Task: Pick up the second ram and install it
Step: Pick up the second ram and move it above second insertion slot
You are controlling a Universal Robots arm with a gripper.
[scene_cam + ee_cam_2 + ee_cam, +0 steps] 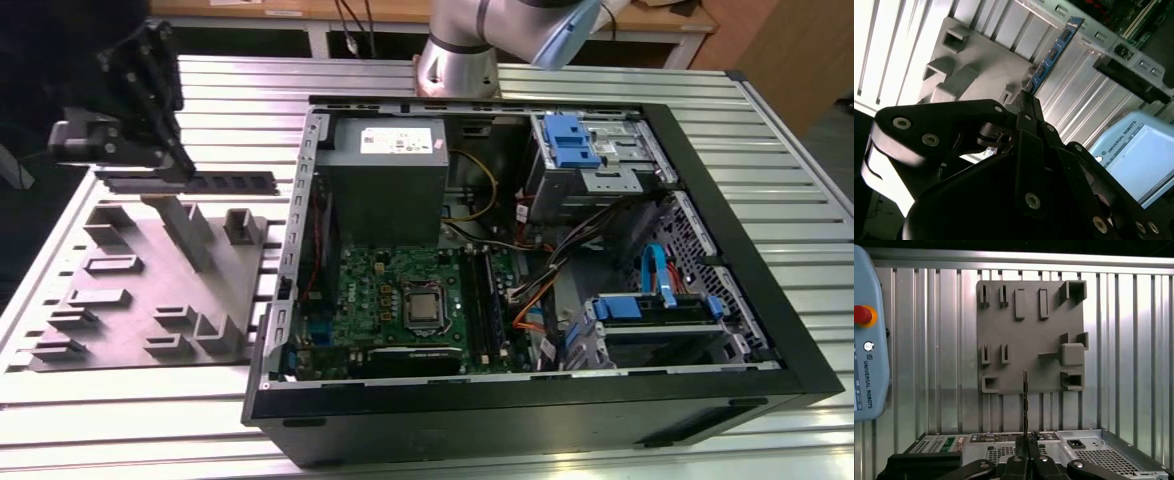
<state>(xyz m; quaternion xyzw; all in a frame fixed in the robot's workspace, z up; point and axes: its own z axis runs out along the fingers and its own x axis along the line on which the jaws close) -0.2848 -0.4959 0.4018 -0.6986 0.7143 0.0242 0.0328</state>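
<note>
The fingers (1030,114) of the black gripper (180,168) were drawn narrow, clamped on the second ram (220,184), a long, flat, dark circuit-board stick with a row of small chips. In the exterior view the stick lay level in that grip. It was over the far edge of the grey moulded plastic tray (147,290), towards the far corner of the ribbed silver metal bench (120,420) on the exterior view's left. A grey upright slab (180,232) stood on the tray. Just beside the tray to the right sat the open black computer case (534,410), holding a green motherboard (387,290) and a silver box-shaped power supply (380,160). Behind the case, at the bench's far edge, rose the silver arm base (461,60).
</note>
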